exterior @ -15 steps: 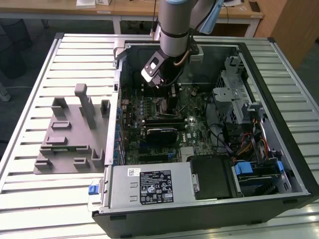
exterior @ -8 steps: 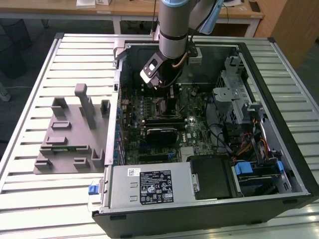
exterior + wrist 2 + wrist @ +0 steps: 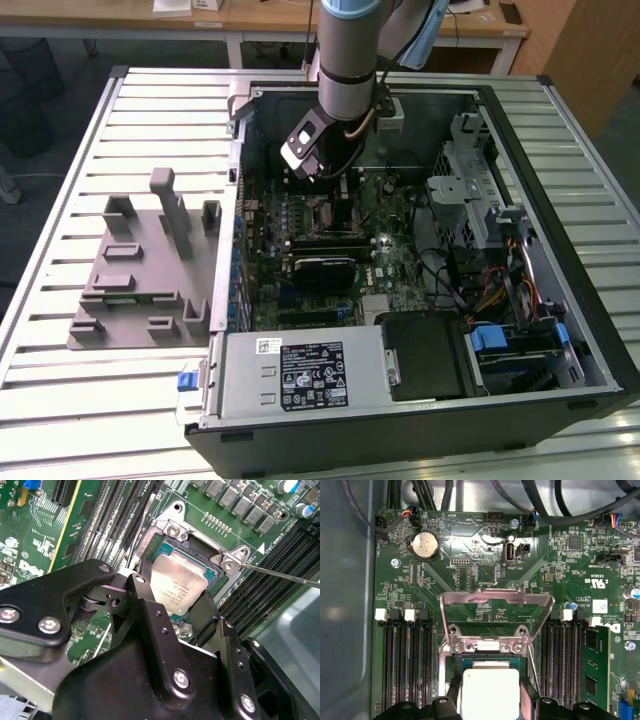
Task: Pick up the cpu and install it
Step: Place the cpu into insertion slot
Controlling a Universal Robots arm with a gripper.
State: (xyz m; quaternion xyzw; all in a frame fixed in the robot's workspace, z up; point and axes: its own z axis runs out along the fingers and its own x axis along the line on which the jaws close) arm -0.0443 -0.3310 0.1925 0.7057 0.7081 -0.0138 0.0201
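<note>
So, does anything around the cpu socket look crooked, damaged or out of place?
Nothing stands out. The cpu lines up square with its socket beneath the gripper, and the metal load plate stands open.

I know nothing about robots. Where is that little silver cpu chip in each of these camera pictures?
Exterior view: I cannot make it out; the gripper hangs over that spot.
Second wrist view: the cpu sits between the black fingers, beside the silver bracket.
First wrist view: the cpu lies next to the same bracket.
Shared landmark: that two-screw silver bracket.
</note>
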